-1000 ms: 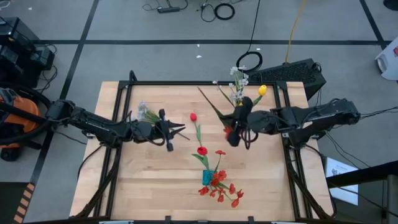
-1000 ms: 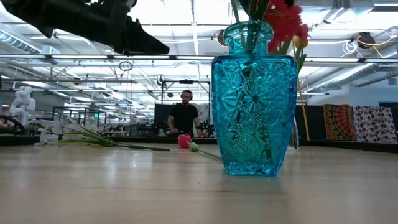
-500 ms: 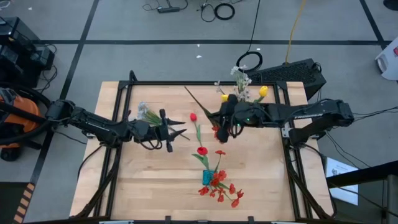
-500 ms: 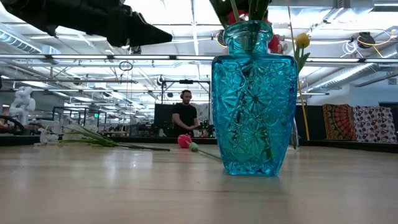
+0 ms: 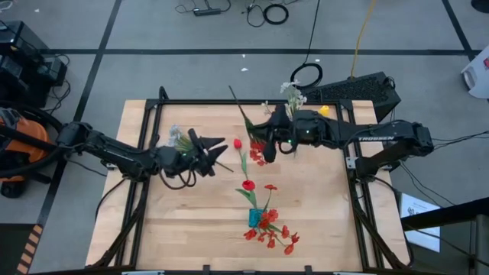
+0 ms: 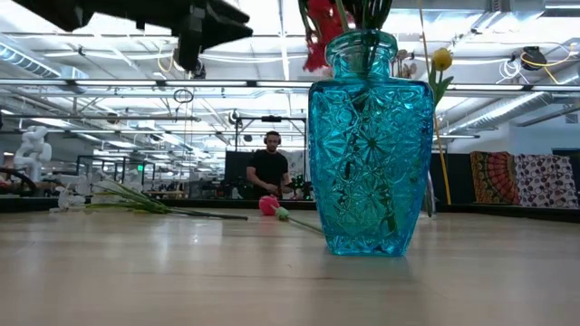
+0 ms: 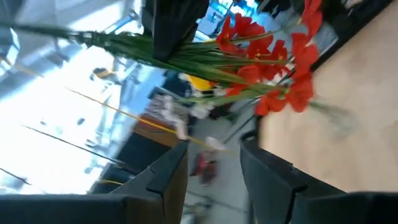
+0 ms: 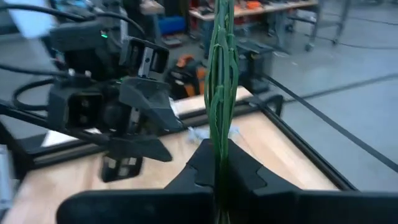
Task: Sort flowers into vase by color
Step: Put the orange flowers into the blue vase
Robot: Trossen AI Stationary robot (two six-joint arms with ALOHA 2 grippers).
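My right gripper (image 5: 269, 140) hovers over the far middle of the table, shut on a spray of small red blossoms (image 5: 258, 150). Its long green stem (image 5: 233, 95) points toward the far edge. My left gripper (image 5: 218, 147) is open, just left of the spray, with the blossoms (image 7: 273, 68) ahead of its fingers. A blue glass vase (image 6: 370, 145) near the front edge holds red flowers (image 5: 271, 233). A red tulip (image 5: 238, 143) and a whitish sprig (image 5: 179, 139) lie flat on the table. A yellow tulip (image 5: 323, 111) and whitish blossoms (image 5: 294, 95) stand at the far right. My right gripper pinches the spray's bundle of green stems (image 8: 221, 134) between its two fingers, close to the blossom end. The fingers come level from the table's right and lie across the stems. The spray is lifted clear, blossoms on the near side of the fingers, stem end on the far side.
A black frame (image 5: 229, 101) runs along the table's far edge and sides. The bare wood at the near left (image 5: 176, 221) and near right (image 5: 328, 214) holds nothing. A person (image 6: 270, 167) stands in the room far behind the table.
My right gripper has carried the red spray toward the table's left and far edge, away from the far-right flowers, and the stem has swung about with it. My left gripper has shifted slightly toward the far edge and turned, opening wider.
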